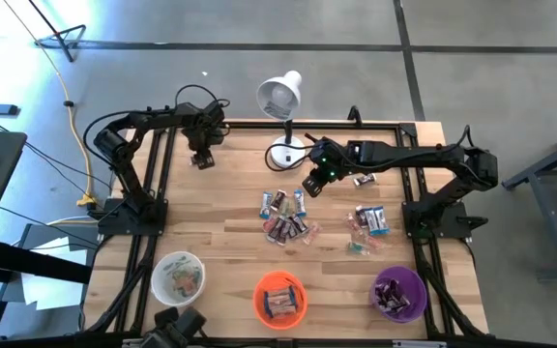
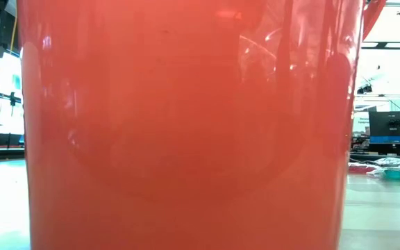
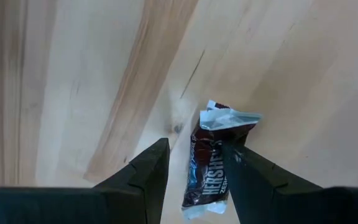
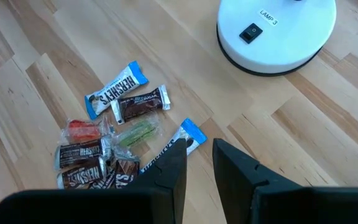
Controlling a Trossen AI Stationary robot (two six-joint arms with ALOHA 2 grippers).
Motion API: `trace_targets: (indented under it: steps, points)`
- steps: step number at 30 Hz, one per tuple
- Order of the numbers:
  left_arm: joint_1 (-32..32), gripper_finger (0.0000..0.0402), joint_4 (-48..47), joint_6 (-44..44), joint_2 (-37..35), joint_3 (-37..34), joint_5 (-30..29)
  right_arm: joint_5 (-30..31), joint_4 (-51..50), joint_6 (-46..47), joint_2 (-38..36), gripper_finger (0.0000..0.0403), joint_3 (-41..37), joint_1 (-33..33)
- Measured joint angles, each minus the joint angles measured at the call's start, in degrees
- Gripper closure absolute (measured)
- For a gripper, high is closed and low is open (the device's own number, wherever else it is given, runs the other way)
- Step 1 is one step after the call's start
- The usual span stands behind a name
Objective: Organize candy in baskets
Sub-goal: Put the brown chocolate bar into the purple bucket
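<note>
lamp: white, round base on wooden table far edge | yellow cable: floor, left

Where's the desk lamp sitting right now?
In the high view the white desk lamp stands at the table's far edge, near the middle, its round base just beyond the central candy pile and beside the right gripper.

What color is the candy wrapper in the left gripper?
Dark brown with silver ends; the candy shows best in the left wrist view, between the left gripper fingers.
</note>
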Motion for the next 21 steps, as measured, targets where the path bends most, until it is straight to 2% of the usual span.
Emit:
trace_targets:
  steps: [4, 10, 13, 16, 21]
  points:
    - [0.02, 0.0261, -0.09, -2.42, 0.02, -0.02, 2.02, 0.0, 0.0, 0.0, 0.0, 0.0329, 0.0, 0.0]
    - [-0.1, 0.0262, -0.2, -7.6, 0.15, -0.13, 13.45, 0.0, 0.0, 0.0, 0.0, 0.0329, 0.0, 0.0]
    - [-0.1, 0.0272, -0.25, -7.77, 0.15, -0.13, 11.9, 0.0, 0.0, 0.02, 0.0, 0.0329, 0.0, 0.0]
    - [0.03, 0.0302, -0.52, -8.79, 0.15, -0.13, 11.39, 0.02, 0.02, 0.01, 0.0, 0.0329, 0.0, 0.0]
    - [0.49, 0.0388, -1.39, -12.33, 0.15, -0.12, 12.65, 0.02, 0.02, 0.0, 0.0, 0.0329, 0.0, 0.0]
